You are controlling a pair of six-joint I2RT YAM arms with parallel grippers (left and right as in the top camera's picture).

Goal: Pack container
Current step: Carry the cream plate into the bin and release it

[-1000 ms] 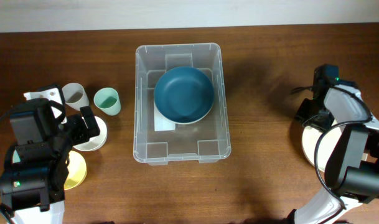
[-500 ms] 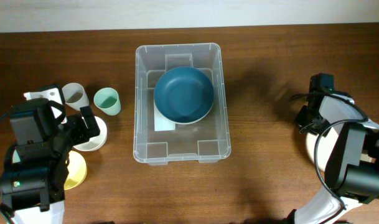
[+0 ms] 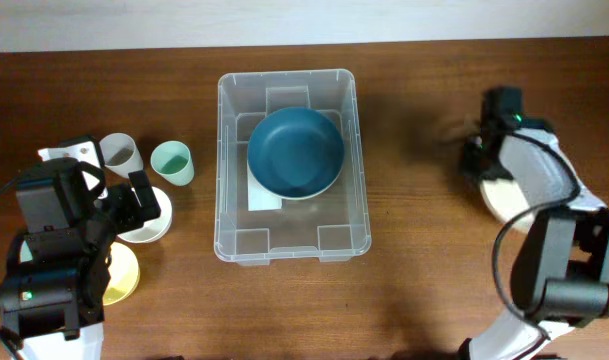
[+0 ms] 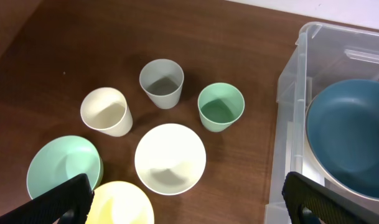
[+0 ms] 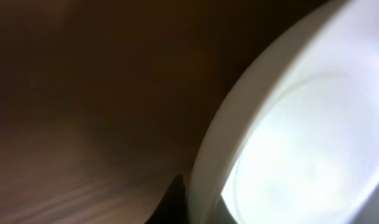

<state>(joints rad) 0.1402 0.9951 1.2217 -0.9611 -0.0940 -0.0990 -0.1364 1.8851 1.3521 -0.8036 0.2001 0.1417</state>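
Sitting mid-table, container well left of right hand

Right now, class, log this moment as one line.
container: blue bowl inside | left gripper: open | right gripper: at white plate, grip unclear
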